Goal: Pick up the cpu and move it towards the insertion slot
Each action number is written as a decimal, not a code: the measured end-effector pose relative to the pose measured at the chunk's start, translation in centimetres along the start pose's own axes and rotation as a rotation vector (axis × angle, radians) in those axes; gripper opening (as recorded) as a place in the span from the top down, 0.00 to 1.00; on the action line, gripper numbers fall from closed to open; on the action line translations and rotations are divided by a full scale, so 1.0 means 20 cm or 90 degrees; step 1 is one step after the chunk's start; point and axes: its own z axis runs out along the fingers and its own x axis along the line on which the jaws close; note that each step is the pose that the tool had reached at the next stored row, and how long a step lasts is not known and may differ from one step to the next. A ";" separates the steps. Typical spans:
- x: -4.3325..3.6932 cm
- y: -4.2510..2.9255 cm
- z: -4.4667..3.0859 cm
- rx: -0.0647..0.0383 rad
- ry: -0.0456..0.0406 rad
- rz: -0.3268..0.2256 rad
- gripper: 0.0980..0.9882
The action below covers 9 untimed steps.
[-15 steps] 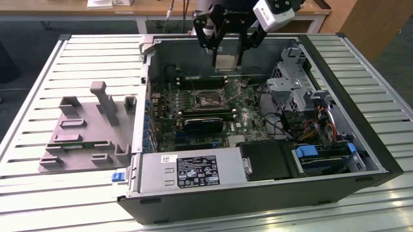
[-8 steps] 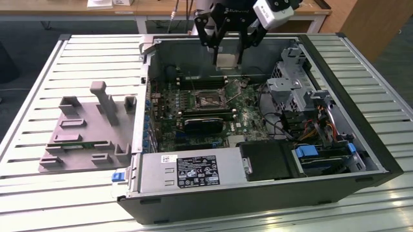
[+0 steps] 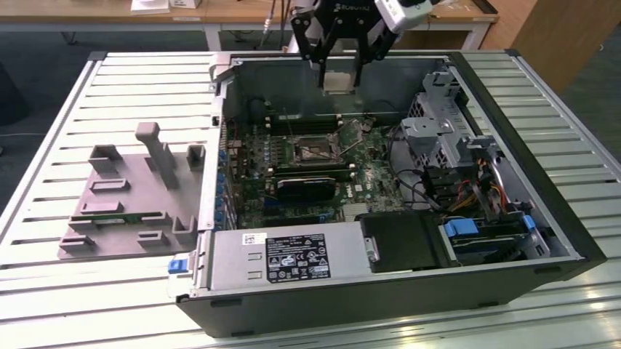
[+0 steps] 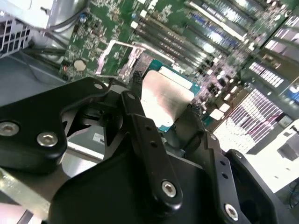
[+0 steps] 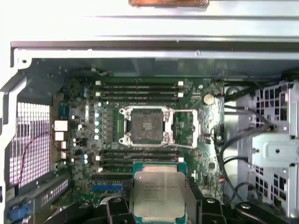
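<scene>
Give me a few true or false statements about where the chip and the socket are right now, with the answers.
1. The gripper holds the cpu between its fingers. True.
2. The cpu already sits in the insertion slot. False: the slot is empty and the chip is held apart from it.
3. The insertion slot's bracket is open. True.
4. The cpu lies on the grey tray outside the computer case. False: it is held above the case's interior.

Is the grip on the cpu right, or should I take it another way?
The gripper holds the cpu by two opposite thin edges, its flat silvery top left bare. That suits a thin square chip: edges are its only graspable faces. It hangs level above the board, not yet lined up with the open insertion slot, so keep this hold.
</scene>
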 end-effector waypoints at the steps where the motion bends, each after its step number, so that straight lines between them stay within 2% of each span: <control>1: 0.000 0.016 0.002 0.000 -0.0007 -0.001 0.52; 9: 0.011 0.135 0.020 0.000 -0.0101 -0.006 0.52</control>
